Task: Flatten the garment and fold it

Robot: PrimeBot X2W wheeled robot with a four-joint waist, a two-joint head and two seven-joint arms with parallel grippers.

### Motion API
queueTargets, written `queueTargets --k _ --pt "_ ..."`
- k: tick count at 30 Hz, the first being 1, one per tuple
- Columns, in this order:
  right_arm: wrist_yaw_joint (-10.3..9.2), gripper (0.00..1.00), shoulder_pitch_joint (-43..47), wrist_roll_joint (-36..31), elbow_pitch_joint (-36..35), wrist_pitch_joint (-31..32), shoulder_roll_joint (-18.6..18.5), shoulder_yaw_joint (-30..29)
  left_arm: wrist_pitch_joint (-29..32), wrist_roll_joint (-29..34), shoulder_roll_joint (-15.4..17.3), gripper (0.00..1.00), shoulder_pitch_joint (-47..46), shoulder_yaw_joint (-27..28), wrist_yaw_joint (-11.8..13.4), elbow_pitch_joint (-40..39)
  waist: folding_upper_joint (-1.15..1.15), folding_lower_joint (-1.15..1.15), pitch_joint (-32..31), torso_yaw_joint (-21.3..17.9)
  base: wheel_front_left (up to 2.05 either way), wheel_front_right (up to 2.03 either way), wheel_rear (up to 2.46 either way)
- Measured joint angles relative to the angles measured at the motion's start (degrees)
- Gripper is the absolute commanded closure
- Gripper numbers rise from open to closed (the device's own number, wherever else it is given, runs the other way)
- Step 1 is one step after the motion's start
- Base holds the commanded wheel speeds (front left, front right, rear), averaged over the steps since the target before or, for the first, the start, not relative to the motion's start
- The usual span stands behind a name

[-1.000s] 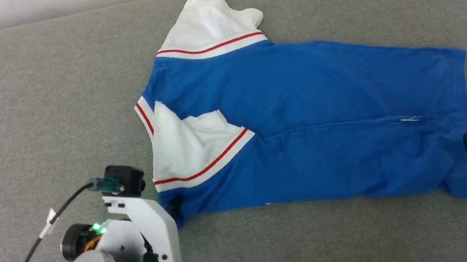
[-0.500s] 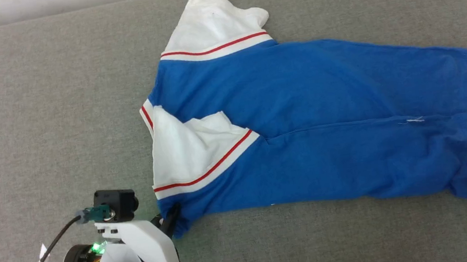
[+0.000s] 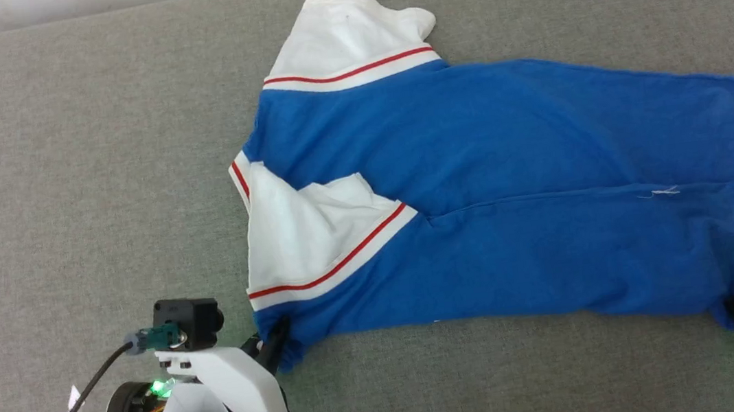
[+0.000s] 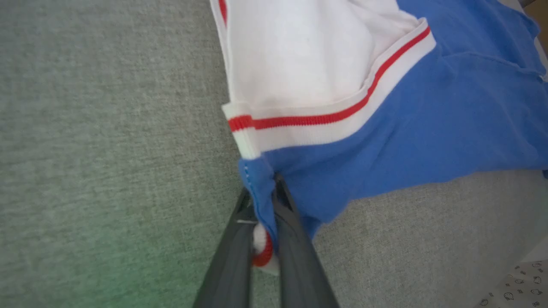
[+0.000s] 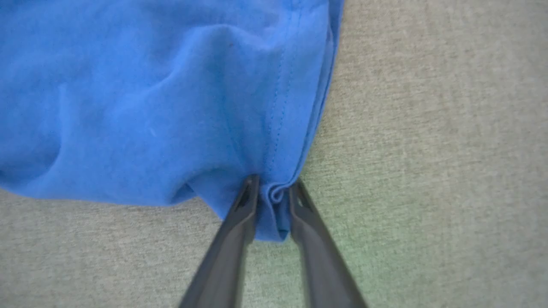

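Taking hold of the garment (image 3: 508, 169) at two near-edge corners: my left gripper (image 4: 261, 192) is closed on the blue corner below the white sleeve (image 4: 299, 64), my right gripper (image 5: 274, 184) closing on the hem corner. Garment lies spread on the grey surface (image 3: 62, 199).

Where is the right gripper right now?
At the head view's lower right edge, the right gripper is closing on the near hem corner of the garment, with bare grey surface beside it.

Indoor place of uncertain kind, broad grey woven fabric surface (image 3: 58, 165) like upholstery or a bed cover, pale strip (image 3: 7, 15) along its far edge, white printed cloth (image 4: 520, 282) beside it
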Motion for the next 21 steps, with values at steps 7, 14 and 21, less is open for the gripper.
queueTargets --k 7,14,21 --pt "0.08 1.0 -0.4 0.4 -0.8 -1.5 -0.8 -0.5 -2.1 -0.6 0.2 1.0 0.3 1.5 -0.6 1.0 0.0 0.01 -1.4 -0.3 0.0 0.0 0.0" --pt "0.08 1.0 -1.0 1.8 -7.7 0.2 -1.7 -3.0 -4.5 -3.0 3.5 1.0 6.1 7.0 3.1 -5.4 0.0 0.0 -3.8 -0.8 0.0 0.0 0.0" --pt "0.1 1.0 4.9 4.4 -11.9 5.0 -1.1 -5.2 -2.7 -7.0 6.4 1.0 17.6 8.8 7.3 -13.3 0.0 0.0 -5.2 -0.2 0.0 0.0 0.0"
